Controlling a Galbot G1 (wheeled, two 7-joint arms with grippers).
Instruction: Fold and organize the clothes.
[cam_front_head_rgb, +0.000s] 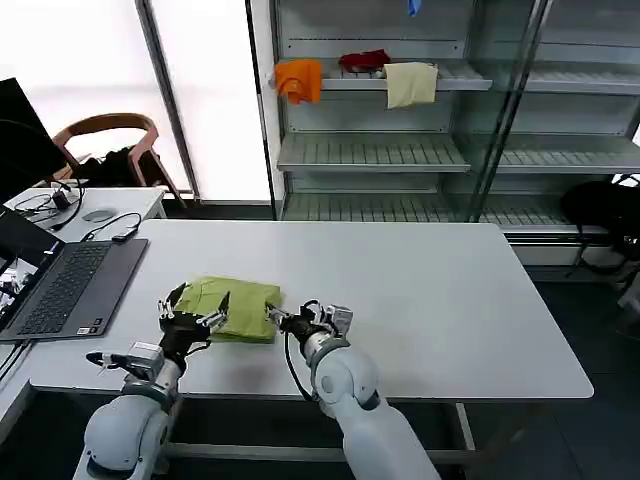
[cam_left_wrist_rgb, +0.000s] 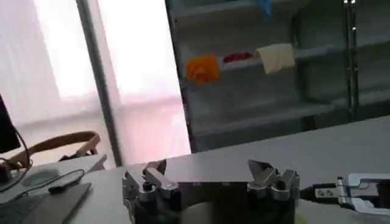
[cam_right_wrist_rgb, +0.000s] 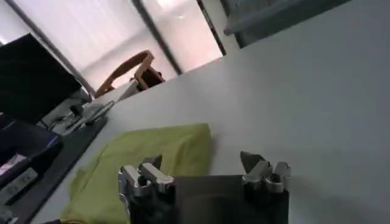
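Stretching out before you is a smooth white rectangular surface (cam_front_head_rgb: 430, 300), matte and flat, with a metal shelving unit (cam_front_head_rgb: 400, 150) of slatted shelves standing behind it. On one upper shelf, an orange cloth (cam_front_head_rgb: 299, 79), a red cloth (cam_front_head_rgb: 364, 61) and a cream cloth (cam_front_head_rgb: 411, 84) are hanging in soft folds. An open grey laptop (cam_front_head_rgb: 70, 285) is sitting at the surface's left end.

Near the front edge, the lime-green T-shirt (cam_front_head_rgb: 232, 305) is lying folded into a compact, roughly rectangular pad of thin, soft, slightly rumpled fabric.

You are holding the left hand (cam_front_head_rgb: 192, 312) at the shirt's left edge, its dark fingers spread apart with nothing between them; the left wrist view shows both metal fingertips (cam_left_wrist_rgb: 152, 179) standing wide. The right hand (cam_front_head_rgb: 285, 320) is sitting just beside the shirt's right front corner, and its fingers are likewise parted and gripping nothing, with the green fabric (cam_right_wrist_rgb: 146, 164) lying beyond one fingertip in the right wrist view.
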